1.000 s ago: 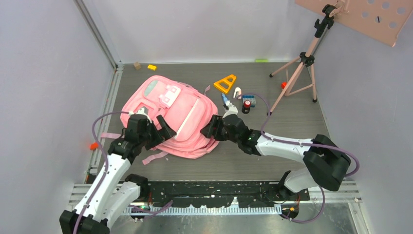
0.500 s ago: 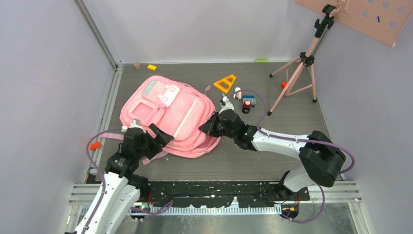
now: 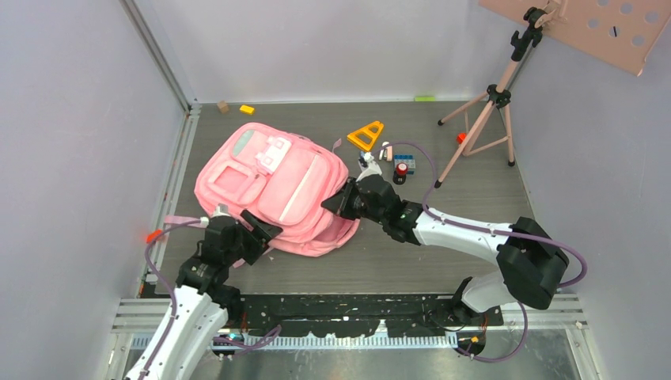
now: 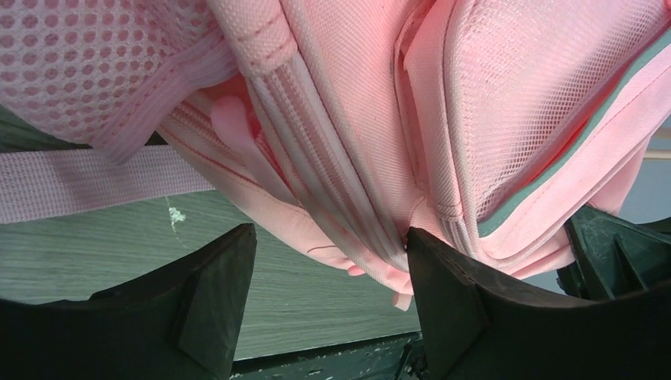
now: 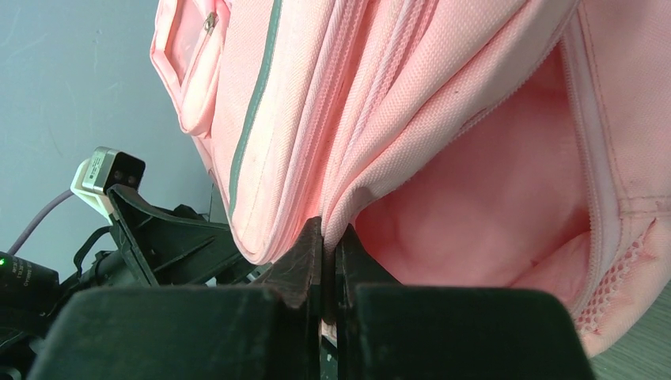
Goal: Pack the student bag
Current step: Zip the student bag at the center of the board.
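Grey wood-grain tabletop [image 3: 396,265] holds soft pink fabric backpack [image 3: 277,182], 10 o'clock from centre. Our right gripper [image 5: 328,241], bag's 4 o'clock, clamps opening's lip; left gripper [image 4: 330,239], 7 o'clock, jaws apart astride bottom seam. We fear thin fabric slipping free, mouth collapsing.

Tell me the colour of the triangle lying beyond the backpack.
The triangle is orange, seen best in the top external view.
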Controlling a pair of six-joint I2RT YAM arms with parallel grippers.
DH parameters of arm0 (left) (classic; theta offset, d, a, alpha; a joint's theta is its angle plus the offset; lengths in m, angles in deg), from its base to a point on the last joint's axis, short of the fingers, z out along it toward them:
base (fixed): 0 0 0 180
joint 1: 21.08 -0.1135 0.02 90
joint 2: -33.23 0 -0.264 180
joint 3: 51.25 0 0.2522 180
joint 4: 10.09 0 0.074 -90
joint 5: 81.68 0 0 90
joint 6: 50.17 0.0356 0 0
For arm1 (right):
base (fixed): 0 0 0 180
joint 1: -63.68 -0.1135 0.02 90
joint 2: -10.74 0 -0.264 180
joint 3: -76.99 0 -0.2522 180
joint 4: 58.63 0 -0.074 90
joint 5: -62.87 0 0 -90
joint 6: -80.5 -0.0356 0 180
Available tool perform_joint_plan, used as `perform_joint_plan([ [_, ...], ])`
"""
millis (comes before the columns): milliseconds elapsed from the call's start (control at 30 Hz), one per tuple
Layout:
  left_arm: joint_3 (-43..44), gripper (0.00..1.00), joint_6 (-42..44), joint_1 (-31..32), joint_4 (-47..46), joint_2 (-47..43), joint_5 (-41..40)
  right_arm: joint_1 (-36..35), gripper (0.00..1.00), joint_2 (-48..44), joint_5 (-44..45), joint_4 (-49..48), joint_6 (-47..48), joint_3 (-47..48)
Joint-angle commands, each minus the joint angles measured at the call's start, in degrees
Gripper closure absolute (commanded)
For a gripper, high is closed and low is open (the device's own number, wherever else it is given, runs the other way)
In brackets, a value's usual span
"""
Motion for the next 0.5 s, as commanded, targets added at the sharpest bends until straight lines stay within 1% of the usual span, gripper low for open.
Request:
perform_joint_plan([
  [0,-1.26,0.31,-2.62,-0.26,-6.22,0.53,-0.98,0.36,1.0,-2.35,1.35,-3.53,-0.13,3.2],
  [233,-0.66,0.43,-3.28,-0.21,-12.52,4.24,-0.52,0.36,1.0,-2.12,1.25,-3.39,0.3,3.09],
  [300,-0.88,0.48,-3.57,-0.26,-14.47,5.58,-0.41,0.36,1.0,-2.11,1.24,-3.46,0.64,3.03],
  [333,-0.93,0.55,-3.81,-0.26,-15.41,6.28,-0.09,0.36,1.0,-2.1,1.42,-3.43,1.01,2.97],
  [467,-0.34,0.89,-4.54,-0.26,-18.93,8.49,0.93,0.36,1.0,-2.76,3.0,-2.57,2.75,2.12],
])
